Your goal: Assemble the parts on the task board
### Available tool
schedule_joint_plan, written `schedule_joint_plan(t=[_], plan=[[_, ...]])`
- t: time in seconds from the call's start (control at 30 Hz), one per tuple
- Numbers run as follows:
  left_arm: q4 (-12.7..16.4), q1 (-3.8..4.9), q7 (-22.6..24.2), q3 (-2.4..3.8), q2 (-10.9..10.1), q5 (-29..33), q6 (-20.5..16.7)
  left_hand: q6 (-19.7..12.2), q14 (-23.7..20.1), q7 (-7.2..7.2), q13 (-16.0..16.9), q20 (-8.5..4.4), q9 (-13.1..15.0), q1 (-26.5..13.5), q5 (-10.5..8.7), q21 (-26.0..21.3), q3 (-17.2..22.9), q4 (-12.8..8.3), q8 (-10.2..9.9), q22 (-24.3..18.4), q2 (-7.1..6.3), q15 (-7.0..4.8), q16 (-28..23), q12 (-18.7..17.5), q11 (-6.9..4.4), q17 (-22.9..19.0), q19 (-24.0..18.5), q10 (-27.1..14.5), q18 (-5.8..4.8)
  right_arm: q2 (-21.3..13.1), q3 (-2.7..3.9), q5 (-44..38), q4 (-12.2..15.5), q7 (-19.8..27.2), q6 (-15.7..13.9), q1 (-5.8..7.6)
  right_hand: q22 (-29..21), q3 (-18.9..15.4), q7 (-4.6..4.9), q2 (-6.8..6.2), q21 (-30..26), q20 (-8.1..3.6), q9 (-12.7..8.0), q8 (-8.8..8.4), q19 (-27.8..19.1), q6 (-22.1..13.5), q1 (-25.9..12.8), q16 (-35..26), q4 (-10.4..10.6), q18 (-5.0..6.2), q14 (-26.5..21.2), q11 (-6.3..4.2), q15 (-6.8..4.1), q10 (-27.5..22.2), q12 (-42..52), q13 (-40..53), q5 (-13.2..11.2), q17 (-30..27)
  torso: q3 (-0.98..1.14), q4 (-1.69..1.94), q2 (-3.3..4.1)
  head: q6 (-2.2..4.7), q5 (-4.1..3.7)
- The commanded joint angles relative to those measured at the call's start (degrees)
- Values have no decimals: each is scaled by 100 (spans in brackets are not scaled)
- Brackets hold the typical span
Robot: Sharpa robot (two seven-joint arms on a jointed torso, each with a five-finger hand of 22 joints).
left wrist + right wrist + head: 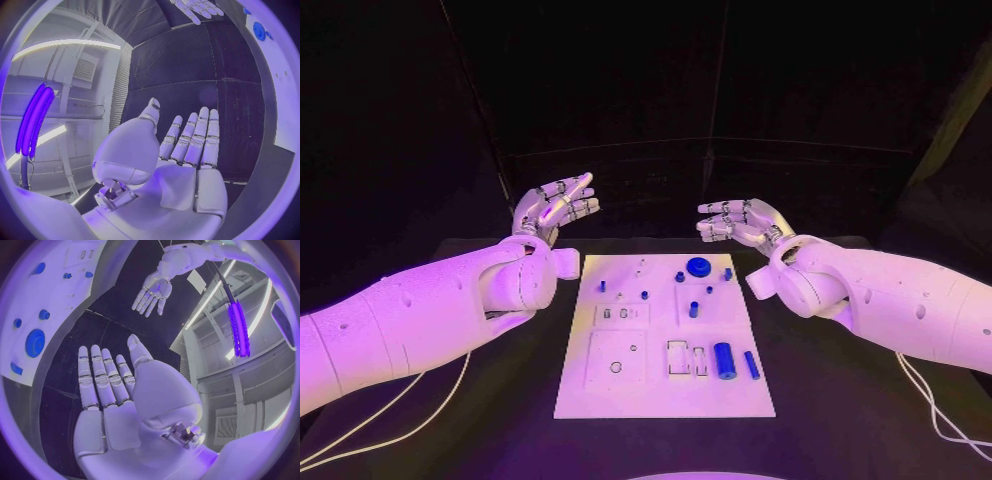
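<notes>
- Two arms reach in over the black table (516, 410), one on each side of the board, and neither has touched a part; judged from this, the assembly has hardly begun.
- One white task board (589, 395) lies in the middle of the table, lengthwise away from the robot, with both hands beyond its far corners.
- Left hand (557, 208), at about eleven o'clock from the board's middle, is raised with its fingers spread wide and holds nothing.
- Right hand (743, 221), at about one o'clock, has its fingers apart, slightly bent, and is likewise empty.
- One thick blue cylinder (726, 361) lies loose at about five o'clock on the board, with a thinner blue rod (751, 365) just beside it; both look still to be fitted.
- One round blue disc (698, 266) sits near the far edge at one o'clock, among several small blue pegs (692, 309); whether these are seated cannot be told.
</notes>
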Motion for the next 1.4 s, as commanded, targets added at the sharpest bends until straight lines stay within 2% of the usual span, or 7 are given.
schedule_joint_plan(t=[0.03, 0.23, 0.6, 0.77, 1.03, 1.17, 1.4], plan=[[103, 11, 240, 2, -34, 31, 399, 424, 331, 409, -6, -19, 23, 79, -3, 120, 59, -41, 100, 35, -16, -101, 104, 68, -82, 31, 359, 321, 147, -13, 8, -1112, 40, -23, -141, 48, 63, 162, 278, 42, 346, -207, 32, 54, 871, 1107, 169, 125, -400, 132, 1134, -187, -264, 891, -21, 10, -29, 26, -11, 31, 93, 47, -28], [301, 10, 348, 1, -154, 87, 621, 689, 716, 333, -28, -102, -19, 191, -11, 185, 127, -150, 138, 26, -54, -215, 155, 106, -181, 34, 788, 698, 166, -53, 10, -2021, 6, -394, -32, 184, 101, 167, 246, 19, 529, -358, 39, 7, 1230, 1313, 103, 170, -585, 130, 1607, -249, -401, 1083, -111, 27, -88, 69, -27, 46, 217, 91, -26], [836, 9, 270, 0, -371, 127, 767, 765, 808, 305, -41, -129, -54, 239, -11, 133, 141, -213, 124, -19, -82, -239, 119, 62, -207, 12, 894, 791, 163, -27, 12, -3972, 92, -1401, 141, 480, 710, 162, -49, -70, 1792, -1041, 40, 41, 2585, 1848, 132, 1044, -888, 111, 3403, -661, -979, 2039, -46, 45, 66, 643, -65, 102, 545, 164, -95], [1047, 8, 259, -1, -421, 129, 775, 766, 811, 311, -43, -131, -58, 242, -12, 125, 139, -221, 118, -25, -91, -239, 112, 53, -205, 8, 902, 793, 161, 42, 15, -5011, 124, -2040, 470, 575, 985, 122, -96, -83, 2276, -1107, 31, -31, 2788, 1947, 4, 1839, -900, 80, 3444, -742, -1094, 2147, -182, 43, 52, 1166, -66, 138, 658, 194, -138], [1236, 8, 272, 0, -433, 129, 782, 768, 815, 316, -44, -132, -63, 254, -11, 115, 143, -235, 112, -32, -95, -238, 103, 44, -202, 4, 911, 797, 160, 204, 19, -6012, 115, -2542, 958, 616, 1387, 124, -85, -83, 2949, -1126, 28, -162, 2858, 1901, -65, 2977, -897, 105, 3430, -681, -1037, 1891, -332, 29, -6, 1969, -66, 159, 782, 213, -152], [1279, 8, 252, 0, -421, 130, 792, 769, 816, 318, -44, -132, -65, 260, -11, 109, 145, -242, 109, -36, -96, -237, 98, 39, -201, 1, 914, 799, 159, 270, 20, -6260, 145, -2623, 1068, 621, 1567, 121, -83, -110, 3239, -1100, 27, -167, 2852, 1841, -89, 3956, -889, 96, 3453, -658, -1033, 1733, -346, 22, -15, 2978, -65, 164, 839, 212, -160], [1305, 8, 218, 0, -396, 130, 786, 759, 816, 337, -47, -132, -72, 243, -12, 92, 136, -240, 94, -48, -106, -232, 83, 21, -190, -6, 923, 793, 156, 378, 21, -6435, 90, -2723, 1283, 623, 1801, 181, -57, -153, 3599, -1042, 28, -163, 2707, 1692, -50, 4629, -885, 104, 3362, -592, -983, 1384, -320, 22, 83, 3637, -68, 191, 892, 229, -189]])
